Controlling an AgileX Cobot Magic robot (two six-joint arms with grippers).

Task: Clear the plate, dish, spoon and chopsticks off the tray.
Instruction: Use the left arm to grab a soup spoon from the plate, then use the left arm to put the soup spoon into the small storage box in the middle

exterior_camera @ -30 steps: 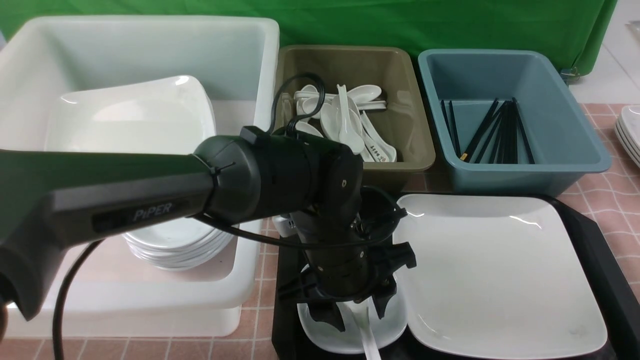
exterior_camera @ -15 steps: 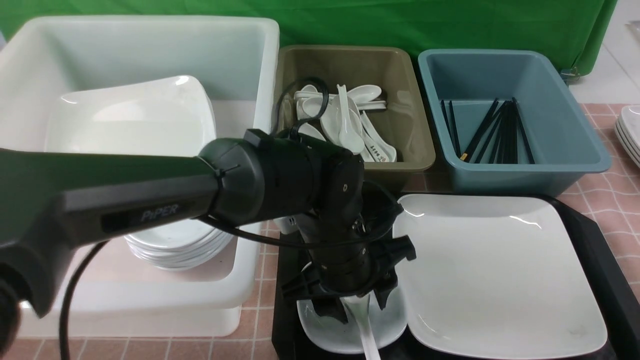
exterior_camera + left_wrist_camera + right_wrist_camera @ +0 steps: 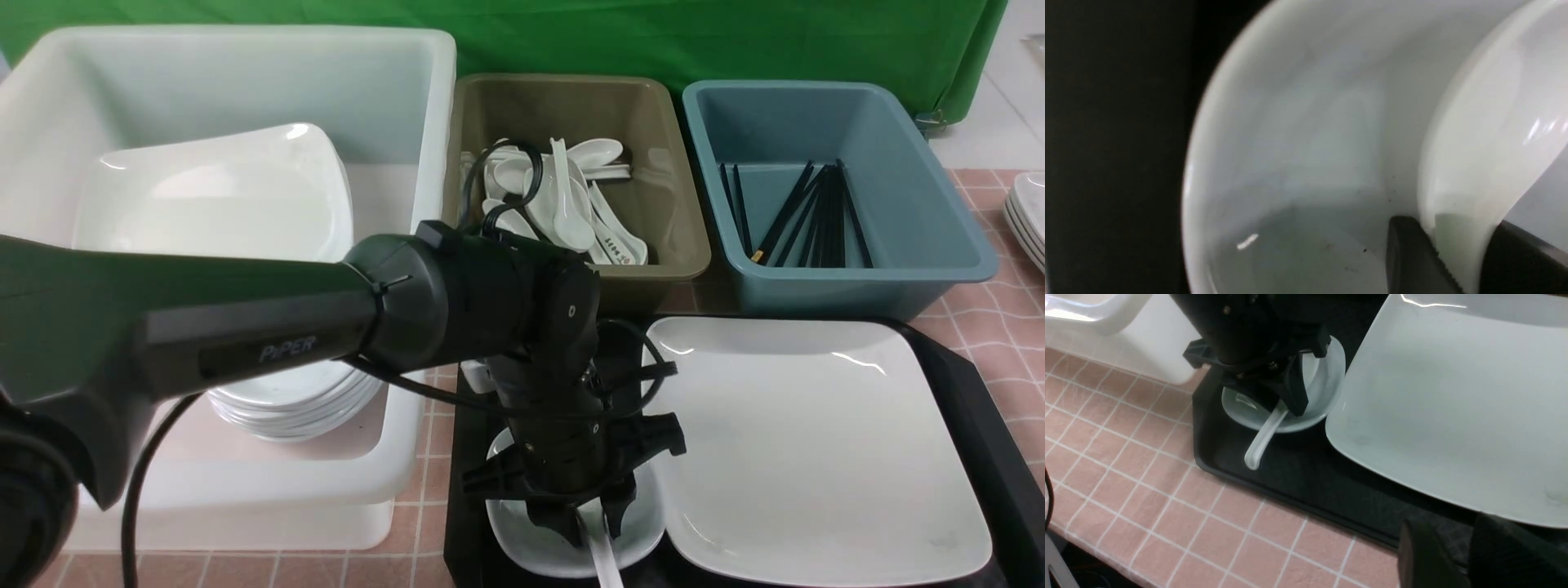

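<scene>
Both fingers of my left hand clamp the spoon in the dish, lower centre, hiding its bowl; right hand cropped, part open.

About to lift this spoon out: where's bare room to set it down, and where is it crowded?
Bare: pink tiles off the near-left corner of the tray; the tray strip nearer than dish and plate; the right side of the olive tub, beside its spoon pile. Crowded: plate and dish fill the remaining tray, left jaws on the spoon.
</scene>
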